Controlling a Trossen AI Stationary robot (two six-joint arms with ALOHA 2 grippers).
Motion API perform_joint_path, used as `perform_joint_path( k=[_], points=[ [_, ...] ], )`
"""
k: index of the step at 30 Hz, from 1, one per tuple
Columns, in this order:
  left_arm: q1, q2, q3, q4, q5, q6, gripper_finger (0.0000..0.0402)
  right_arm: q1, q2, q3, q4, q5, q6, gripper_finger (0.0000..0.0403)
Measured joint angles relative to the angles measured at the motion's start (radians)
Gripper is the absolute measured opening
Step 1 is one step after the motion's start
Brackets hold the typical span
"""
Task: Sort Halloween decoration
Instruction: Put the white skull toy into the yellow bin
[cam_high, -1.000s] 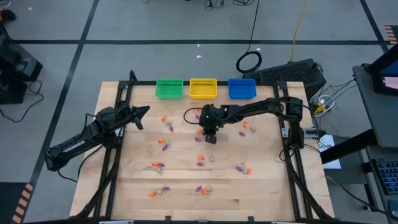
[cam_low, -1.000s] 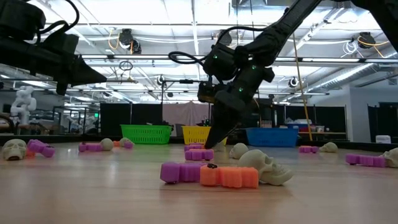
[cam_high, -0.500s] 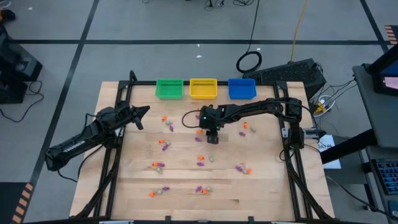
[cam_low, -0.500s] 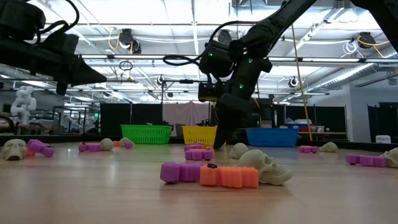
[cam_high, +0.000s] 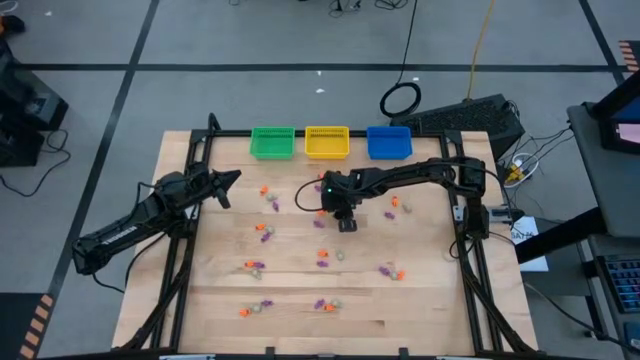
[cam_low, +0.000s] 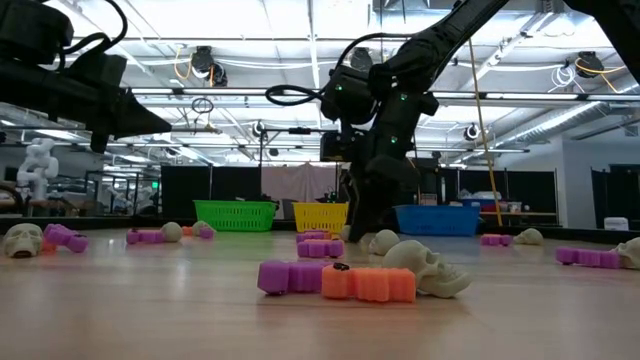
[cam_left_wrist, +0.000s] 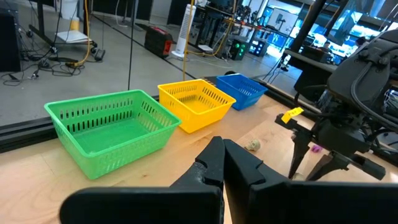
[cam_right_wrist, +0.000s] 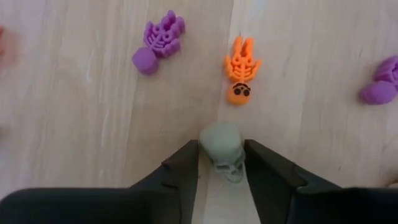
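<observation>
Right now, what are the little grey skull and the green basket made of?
The grey skull, sitting between the right tool fingers, looks like matte molded plastic or rubber: smooth, dull, one even color. Which of the two, I can't tell. The green basket looks like glossy hard plastic, with thin slotted walls and a shiny rim.

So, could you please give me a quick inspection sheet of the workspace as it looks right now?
Surface: wooden table, trinkets scattered across it.
Job's things: pale skull between the right gripper's fingers; orange skeleton and purple skeleton just beyond.
Clutter: green basket, yellow basket, blue basket along the far edge.
Grippers: right gripper closing on the skull; left gripper shut, held at the table's left.
Cables: black coil on the floor.
Surroundings: lab room, nobody seen.
</observation>
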Motion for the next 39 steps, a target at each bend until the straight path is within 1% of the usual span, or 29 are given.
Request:
perform_joint_path(
  k=[8, 12, 22, 28, 33, 35, 37, 39],
  points=[
    [0.000, 0.000, 0.000, 0.000, 0.000, 0.000, 0.0004, 0.000, -0.002, 0.000, -0.001, -0.002, 0.048, 0.0061],
    [0.000, 0.000, 0.000, 0.000, 0.000, 0.000, 0.0004, 0.004, -0.003, 0.002, -0.021, -0.004, 0.092, 0.0046],
    [0.000, 0.000, 0.000, 0.000, 0.000, 0.000, 0.0004, 0.052, -0.027, 0.001, -0.078, -0.005, 0.241, 0.0044],
    [0.000, 0.000, 0.000, 0.000, 0.000, 0.000, 0.0004, 0.076, -0.109, 0.001, -0.085, -0.005, 0.313, 0.0044],
    [0.000, 0.003, 0.000, 0.000, 0.000, 0.000, 0.0004, 0.065, -0.183, 0.017, -0.091, 0.002, 0.378, 0.0044],
    [0.000, 0.003, 0.000, 0.000, 0.000, 0.000, 0.0004, 0.049, -0.208, 0.039, -0.085, 0.051, 0.415, 0.0044],
    [0.000, 0.003, 0.000, 0.000, 0.000, 0.000, 0.0004, 0.034, -0.223, 0.064, -0.091, 0.138, 0.436, 0.0044],
    [0.000, 0.003, 0.000, 0.000, 0.000, 0.000, 0.0004, 0.010, -0.223, 0.112, -0.092, 0.203, 0.443, 0.0043]
  ],
)
